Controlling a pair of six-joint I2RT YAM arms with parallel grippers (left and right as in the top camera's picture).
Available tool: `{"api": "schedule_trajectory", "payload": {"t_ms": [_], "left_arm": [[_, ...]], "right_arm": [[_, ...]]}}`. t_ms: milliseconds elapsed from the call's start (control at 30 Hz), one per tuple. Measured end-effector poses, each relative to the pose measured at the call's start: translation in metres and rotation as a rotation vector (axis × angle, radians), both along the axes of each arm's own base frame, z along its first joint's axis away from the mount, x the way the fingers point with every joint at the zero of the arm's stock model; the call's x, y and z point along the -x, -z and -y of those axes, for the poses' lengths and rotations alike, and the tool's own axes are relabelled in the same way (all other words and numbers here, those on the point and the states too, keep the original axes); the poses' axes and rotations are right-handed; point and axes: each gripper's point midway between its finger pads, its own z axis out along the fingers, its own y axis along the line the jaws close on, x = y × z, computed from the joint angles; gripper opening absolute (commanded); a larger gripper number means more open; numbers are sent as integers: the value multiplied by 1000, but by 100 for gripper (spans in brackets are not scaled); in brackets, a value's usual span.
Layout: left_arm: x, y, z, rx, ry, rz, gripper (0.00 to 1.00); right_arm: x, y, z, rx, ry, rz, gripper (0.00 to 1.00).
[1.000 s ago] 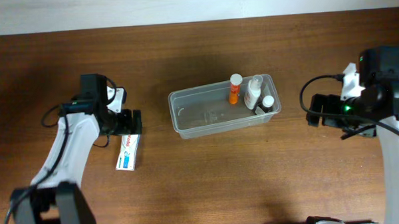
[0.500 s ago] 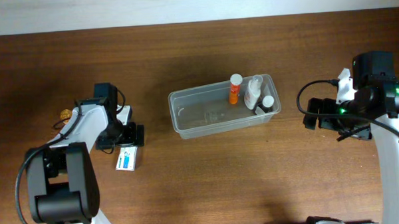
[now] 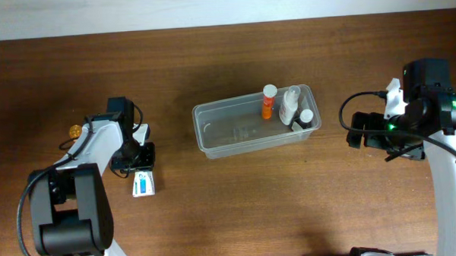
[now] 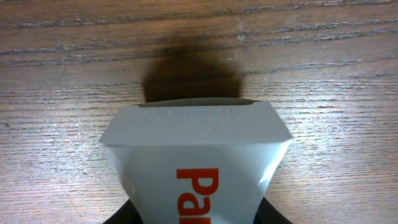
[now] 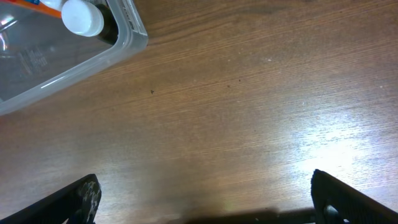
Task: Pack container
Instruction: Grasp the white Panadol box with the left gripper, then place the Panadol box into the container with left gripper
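Left claw (image 3: 144, 155): closed on the box (image 4: 199, 143), pinching its sides in.
Right claw (image 5: 205, 199): wide open, holding nothing.
Container (image 3: 228, 134): on the table (image 3: 216, 212), between the two claws.
Long side: runs from one claw toward the other.
Bottles (image 3: 288, 107): standing at the end by the right claw.
Writing: red "Pa" on the box, the rest is cut off.

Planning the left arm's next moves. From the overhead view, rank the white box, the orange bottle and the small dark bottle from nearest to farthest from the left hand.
1. The white box, right at the left hand, on the table's left side.
2. The orange bottle, standing in the tub, right of its middle.
3. The small dark bottle, at the tub's far right end.
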Motion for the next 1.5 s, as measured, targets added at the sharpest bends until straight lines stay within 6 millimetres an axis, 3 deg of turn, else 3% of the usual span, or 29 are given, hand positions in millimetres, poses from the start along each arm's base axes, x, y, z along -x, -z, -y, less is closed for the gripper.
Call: {"api": "schedule_trajectory", "payload": {"t_ms": [233, 333, 433, 533, 633, 700, 767, 933, 1067, 1267, 1300, 1367, 1500], "left_arm": [[3, -12, 1, 1, 1, -40, 25], [-23, -37, 4, 5, 10, 35, 25], [-53, -75, 15, 12, 38, 163, 23], [-84, -132, 43, 27, 126, 354, 13], [-104, -196, 94, 56, 307, 581, 9], [-103, -220, 128, 74, 433, 674, 6], [-98, -231, 161, 88, 566, 729, 6], [-76, -217, 233, 112, 869, 732, 10], [-67, -183, 264, 115, 1001, 669, 10], [-72, -129, 274, 103, 1050, 559, 10], [-73, -123, 274, 101, 1050, 549, 14], [-73, -115, 274, 100, 1052, 531, 40], [-74, -110, 274, 97, 1060, 522, 50]], "right_arm": [[0, 0, 0, 0, 1, 0, 100], [0, 1, 0, -1, 0, -2, 100], [0, 1, 0, -1, 0, -2, 100], [0, 1, 0, -1, 1, -2, 100], [0, 1, 0, 0, 0, -2, 100], [0, 1, 0, -1, 0, -2, 100], [0, 1, 0, -1, 0, -2, 100], [0, 1, 0, -1, 0, -2, 100], [0, 1, 0, -1, 0, -3, 100], [0, 1, 0, -1, 0, -2, 100], [0, 1, 0, -1, 0, -3, 100], [0, 1, 0, 0, 0, -2, 100], [1, 1, 0, -1, 0, -4, 100]]}}
